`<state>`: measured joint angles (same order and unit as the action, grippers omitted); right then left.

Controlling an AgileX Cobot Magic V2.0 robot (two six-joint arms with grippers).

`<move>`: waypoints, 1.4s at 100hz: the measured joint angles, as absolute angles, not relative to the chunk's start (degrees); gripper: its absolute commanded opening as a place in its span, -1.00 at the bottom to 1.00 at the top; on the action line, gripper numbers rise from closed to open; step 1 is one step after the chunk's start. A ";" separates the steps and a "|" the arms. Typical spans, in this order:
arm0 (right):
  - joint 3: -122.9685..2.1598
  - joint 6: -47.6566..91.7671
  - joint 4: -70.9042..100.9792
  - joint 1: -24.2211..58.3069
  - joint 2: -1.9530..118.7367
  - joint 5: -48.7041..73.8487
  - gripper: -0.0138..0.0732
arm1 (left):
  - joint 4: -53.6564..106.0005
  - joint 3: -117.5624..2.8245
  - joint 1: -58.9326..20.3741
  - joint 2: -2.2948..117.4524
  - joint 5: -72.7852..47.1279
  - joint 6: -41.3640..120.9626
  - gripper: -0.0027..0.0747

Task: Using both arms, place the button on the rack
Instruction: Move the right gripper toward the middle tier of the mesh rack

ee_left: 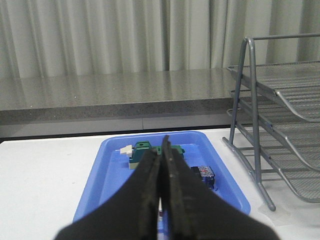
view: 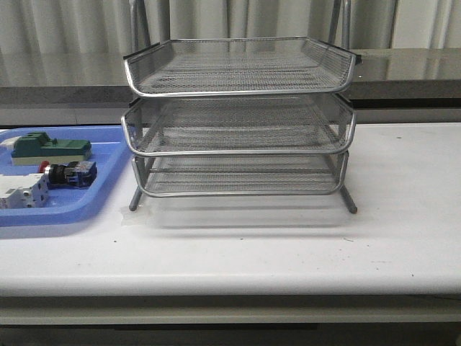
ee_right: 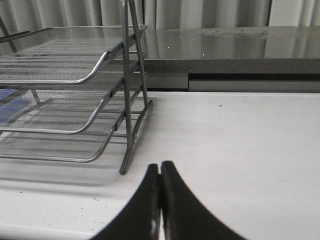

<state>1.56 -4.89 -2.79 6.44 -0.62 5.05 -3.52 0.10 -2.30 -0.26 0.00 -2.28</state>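
Observation:
The button (view: 66, 173), with red head, black body and blue rear block, lies on its side in the blue tray (view: 108, 155) at the left. In the left wrist view its blue block (ee_left: 205, 174) shows just right of my fingers. The silver three-tier mesh rack (view: 238, 119) stands mid-table; it also shows in the left wrist view (ee_left: 280, 120) and the right wrist view (ee_right: 65, 90). My left gripper (ee_left: 161, 155) is shut and empty, above the tray. My right gripper (ee_right: 160, 170) is shut and empty, over bare table right of the rack. Neither arm shows in the front view.
The blue tray (ee_left: 112, 165) also holds a green-topped block (view: 50, 149) (ee_left: 142, 152) and a white circuit breaker (view: 23, 193). A grey counter (view: 403, 68) and curtains run behind the table. The table's front edge (view: 230, 285) is near.

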 measured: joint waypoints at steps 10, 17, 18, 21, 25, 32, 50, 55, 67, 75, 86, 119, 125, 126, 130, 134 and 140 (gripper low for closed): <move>1.56 -4.89 -2.79 6.44 -0.62 5.05 -0.82 | -3.52 0.10 -2.30 -0.26 0.00 -2.28 -0.98; 1.56 -4.89 -2.79 6.44 -0.62 5.05 -0.82 | -3.52 0.10 -2.30 -0.26 0.00 -2.28 -0.98; 1.56 -4.89 -2.79 6.44 -0.62 5.05 -0.82 | -3.52 0.10 -2.30 -0.26 0.00 -2.28 -0.98; 1.56 -4.89 -2.79 6.44 -0.62 5.05 -0.82 | -3.52 0.10 -2.30 -0.26 0.00 -2.28 -0.98; 1.56 -4.89 -2.79 6.44 -0.62 5.05 -0.82 | -3.52 0.10 -2.30 -0.26 0.00 -2.28 -0.98; 1.56 -4.89 -2.79 6.44 -0.62 5.05 -0.82 | -3.52 0.10 -2.30 -0.26 0.00 -2.28 -0.98; 1.56 -4.89 -2.79 6.44 -0.62 5.05 -0.82 | -3.52 0.10 -2.30 -0.26 0.00 -2.28 -0.98; 1.56 -4.89 -2.79 6.44 -0.62 5.05 -0.82 | -3.52 0.10 -2.30 -0.26 0.00 -2.28 -0.98; 1.56 -4.89 -2.79 6.44 -0.62 5.01 -0.82 | -3.52 0.10 -2.30 -0.26 0.00 -2.28 -0.98; 1.56 -4.89 -2.79 6.44 -0.62 4.25 -0.82 | -3.52 0.10 -2.30 -0.26 0.00 -2.28 -0.98; 1.56 -4.89 -2.79 6.44 -0.62 1.93 -0.82 | -3.52 0.10 -2.30 -0.26 0.00 -2.28 -0.98; -4.39 -4.89 -1.18 6.44 -0.09 10.39 -0.82 | -3.52 0.10 -2.30 -0.26 0.00 -2.28 -0.98; -7.20 -4.89 -1.00 6.44 1.46 13.10 -0.82 | -3.52 0.10 -2.30 -0.26 0.00 -2.28 -0.98; -7.54 -4.89 -0.89 6.44 1.68 13.41 -0.82 | -3.52 0.10 -2.30 -0.26 0.00 -2.28 -0.98; -9.60 -4.89 -0.60 6.44 3.17 15.34 -0.82 | -3.52 0.10 -2.30 -0.26 0.00 -2.28 -0.98; -11.73 -4.89 -0.34 6.44 4.94 17.23 -0.82 | -3.52 0.10 -2.30 -0.26 0.00 -2.28 -0.98; -14.64 -4.89 0.00 6.44 7.59 19.70 -0.82 | -3.52 0.10 -2.30 -0.26 0.00 -2.28 -0.98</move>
<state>-14.64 -4.89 0.00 6.44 7.59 19.70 -3.52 0.10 -2.30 -0.26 0.00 -2.28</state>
